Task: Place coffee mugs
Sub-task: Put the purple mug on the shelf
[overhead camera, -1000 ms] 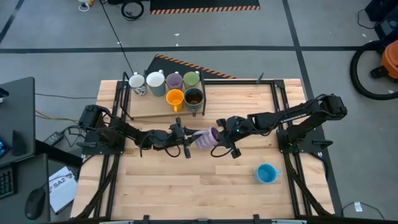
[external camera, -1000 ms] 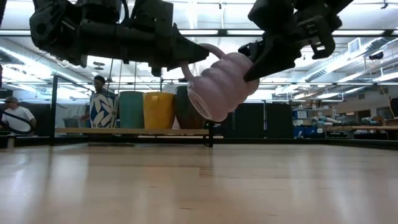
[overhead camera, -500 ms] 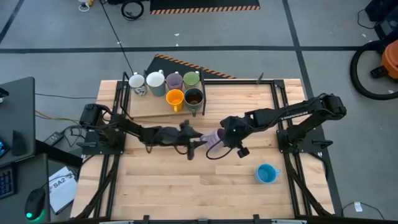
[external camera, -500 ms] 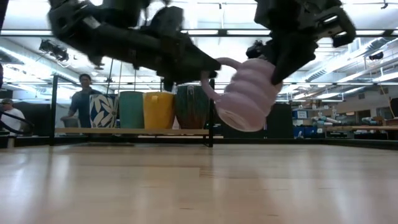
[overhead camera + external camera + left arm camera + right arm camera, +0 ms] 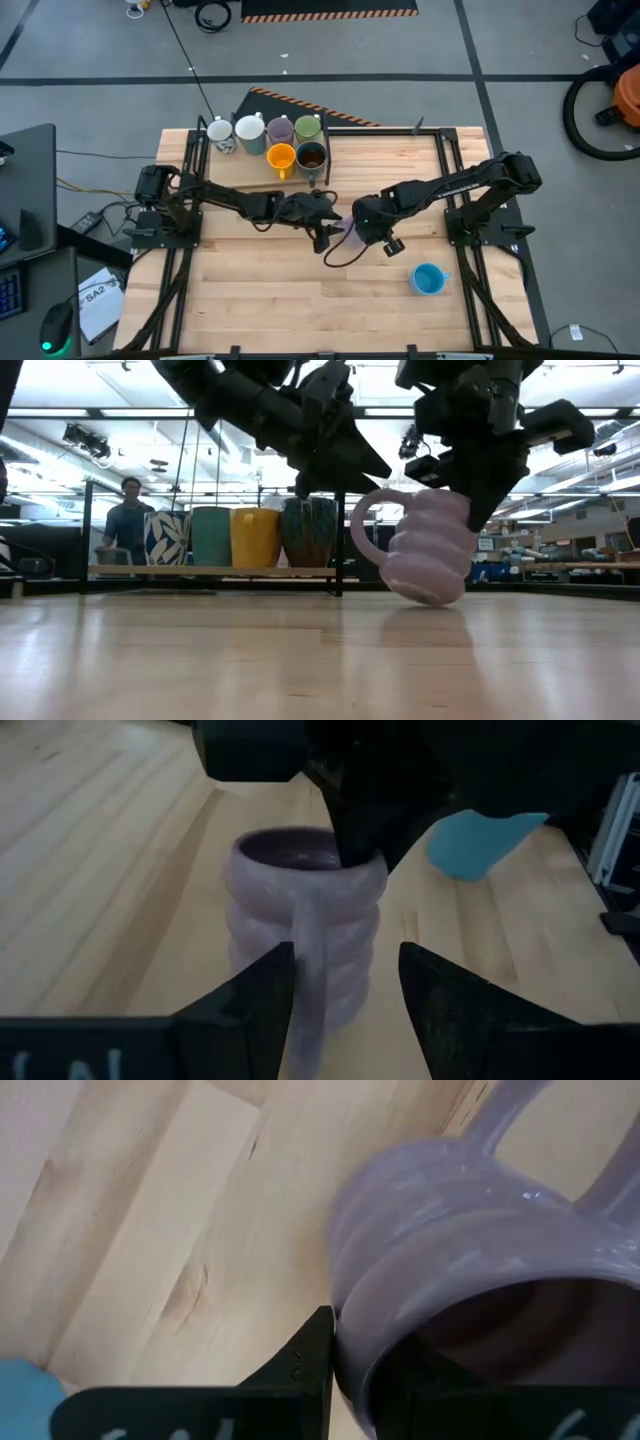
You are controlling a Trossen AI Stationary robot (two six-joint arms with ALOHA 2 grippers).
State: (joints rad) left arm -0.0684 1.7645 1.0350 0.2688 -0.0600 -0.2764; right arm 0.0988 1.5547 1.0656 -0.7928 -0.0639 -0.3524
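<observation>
The lilac mug (image 5: 425, 555) is a ribbed ceramic body formed of stacked rounded rings, with a loop handle and a glossy glaze. It sits near the middle of the table (image 5: 250, 300), tilted, with its lower edge at or just above the pale wood-plank surface; contact cannot be confirmed.

The right end effector (image 5: 372, 1372) is closed on the rim of the lilac mug, one finger outside the wall and one inside the mouth. The left end effector (image 5: 345, 990) is open; its two dark fingers stand on either side of the handle, apart from it.

Six further mugs stand upright in a tight cluster on a raised wooden board (image 5: 240, 170) at the far edge of the table: a white leaf-patterned mug (image 5: 165, 538), a plain pale teal mug (image 5: 250, 131), a second lilac mug (image 5: 280, 130), a green mug (image 5: 308, 128), an orange mug (image 5: 282, 158) and a dark brown mug (image 5: 312, 158). A blue mug (image 5: 428, 279) lies apart on the right near side.

Open wood surface remains along the near edge and on the left near side. A person (image 5: 127, 525) stands in the room beyond the table.
</observation>
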